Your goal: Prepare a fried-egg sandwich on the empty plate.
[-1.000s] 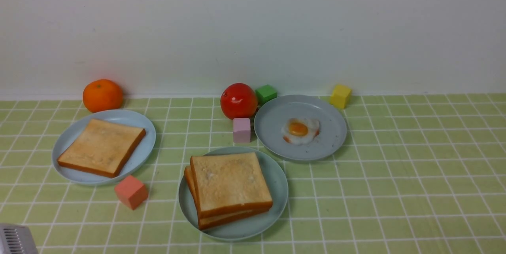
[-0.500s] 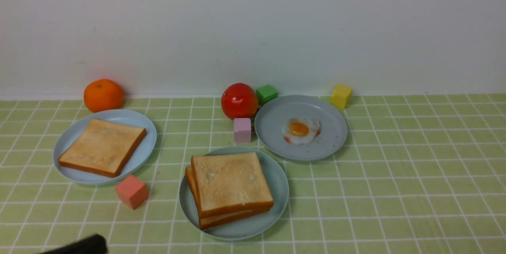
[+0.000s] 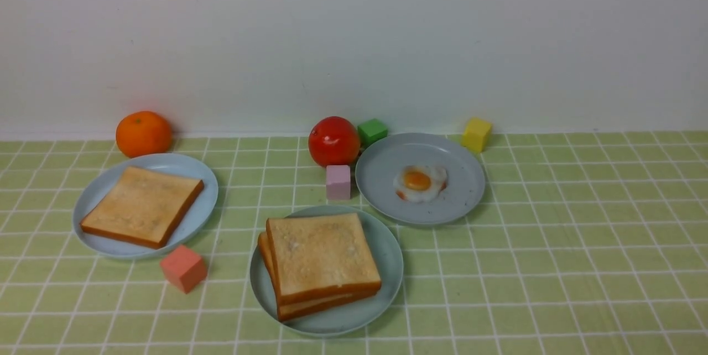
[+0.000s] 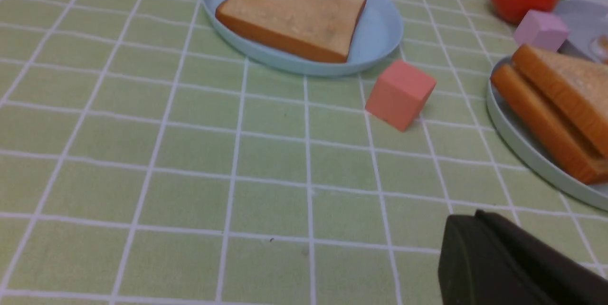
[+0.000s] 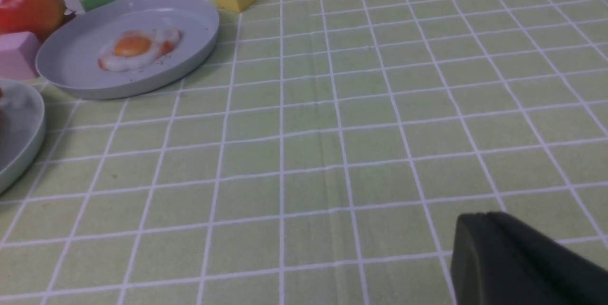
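Two toast slices stacked as the sandwich (image 3: pixel 323 258) lie on the mint plate (image 3: pixel 387 255) at the front centre; what is between them cannot be made out. The fried egg (image 3: pixel 420 182) lies alone on a grey-blue plate (image 3: pixel 462 200) behind and to the right. A single toast slice (image 3: pixel 142 205) rests on another blue plate (image 3: pixel 204 200) at the left. Neither gripper appears in the front view. In its wrist view my left gripper (image 4: pixel 468 215) is shut and empty above the cloth, short of the sandwich (image 4: pixel 560 105). My right gripper (image 5: pixel 479 215) is shut and empty, far from the egg (image 5: pixel 137 48).
An orange (image 3: pixel 144 132), a tomato (image 3: pixel 333 141), a green cube (image 3: pixel 371 131) and a yellow cube (image 3: pixel 476 134) stand along the back wall. A pink cube (image 3: pixel 338 181) sits between the plates. A salmon cube (image 3: pixel 183 267) lies left of the mint plate.
My left arm showed at the bottom-left corner of the front view in both earlier frames and has now drawn back out of that view. The food and plates have not moved.
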`<action>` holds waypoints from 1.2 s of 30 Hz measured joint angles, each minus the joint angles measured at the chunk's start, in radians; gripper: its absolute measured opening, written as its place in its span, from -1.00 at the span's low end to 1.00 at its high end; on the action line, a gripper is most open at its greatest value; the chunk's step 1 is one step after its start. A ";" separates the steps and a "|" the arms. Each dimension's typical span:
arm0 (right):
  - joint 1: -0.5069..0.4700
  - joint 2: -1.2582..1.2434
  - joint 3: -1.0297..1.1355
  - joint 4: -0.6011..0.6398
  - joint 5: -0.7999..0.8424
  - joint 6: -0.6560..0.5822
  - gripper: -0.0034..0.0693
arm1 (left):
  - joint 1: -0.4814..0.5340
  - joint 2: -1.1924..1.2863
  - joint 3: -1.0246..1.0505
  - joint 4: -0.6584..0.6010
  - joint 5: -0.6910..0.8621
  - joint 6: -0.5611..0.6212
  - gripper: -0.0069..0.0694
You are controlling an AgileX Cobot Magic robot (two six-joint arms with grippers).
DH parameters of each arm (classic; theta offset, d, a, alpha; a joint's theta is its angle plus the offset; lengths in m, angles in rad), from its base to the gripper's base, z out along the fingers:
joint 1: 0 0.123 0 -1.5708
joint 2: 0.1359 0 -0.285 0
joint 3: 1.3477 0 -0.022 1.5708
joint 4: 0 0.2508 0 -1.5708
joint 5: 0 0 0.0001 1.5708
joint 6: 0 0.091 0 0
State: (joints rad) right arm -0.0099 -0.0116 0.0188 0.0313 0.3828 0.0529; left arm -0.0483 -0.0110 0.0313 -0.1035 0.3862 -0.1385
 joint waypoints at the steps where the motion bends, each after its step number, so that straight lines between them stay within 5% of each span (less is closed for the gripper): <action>1: 0.000 0.000 0.000 0.000 0.000 0.000 -0.89 | 0.000 0.000 0.000 0.000 0.000 0.000 -0.85; 36: 0.000 0.000 0.000 0.000 0.000 0.000 -0.79 | 0.000 0.000 0.000 -0.001 -0.001 0.000 -0.85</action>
State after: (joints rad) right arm -0.0099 -0.0116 0.0188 0.0313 0.3828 0.0529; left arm -0.0483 -0.0110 0.0313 -0.1046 0.3852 -0.1385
